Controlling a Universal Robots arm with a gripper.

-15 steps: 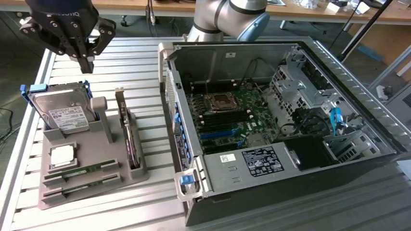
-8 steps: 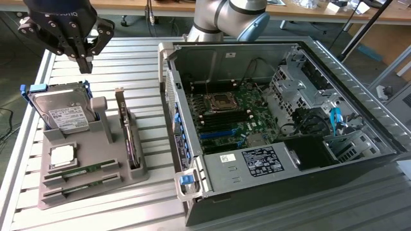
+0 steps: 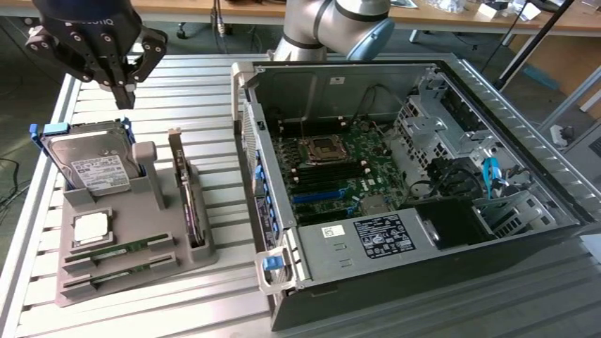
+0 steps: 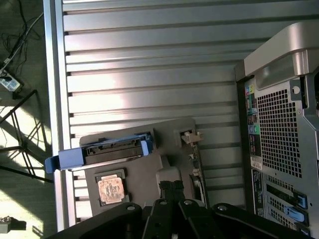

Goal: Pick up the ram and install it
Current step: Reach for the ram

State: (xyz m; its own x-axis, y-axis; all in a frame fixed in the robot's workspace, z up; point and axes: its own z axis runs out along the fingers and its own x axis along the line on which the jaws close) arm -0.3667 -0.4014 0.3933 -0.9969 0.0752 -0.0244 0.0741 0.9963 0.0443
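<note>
**Ram at the tray's near end, pincer up at the far end**

My pincer (image 3: pixel 124 91) is shut, fingers together, nothing in it. It hangs above the counter (image 3: pixel 211 77) at the far end of the tray (image 3: pixel 141 222), just behind the hard drive (image 3: pixel 84 165), touching nothing.

The ram (image 3: pixel 122 248) sits in a slot at the tray's near end. A second stick (image 3: pixel 122 267) lies just beside it, parallel, closer to the tray's edge. Both are in their slots, so the pick is not yet done.

Direction: from the pincer, the ram lies toward the exterior camera and lower down, with little offset to either side. The two are well apart. The upright drive and then the CPU (image 3: pixel 91 227) stand between them along that line.

Long axis: both sticks run across the exterior view, left to right, with the right end angled slightly away from the camera. That is crosswise to the line from pincer to ram and roughly parallel to the drive's broad face. The expansion card (image 3: pixel 193 204) stands upright along the tray's side on the exterior view's right, about square to the sticks. Its near end is close to their right-hand ends, so I judge that side the tight one.

I can't tell whether my fingers' closing line is square to the stick's long axis.

The open case (image 3: pixel 376 310) with the motherboard (image 3: pixel 343 165) is on the exterior view's right, beyond the card.

There is only one arm here, so which is nearer doesn't arise.
</note>
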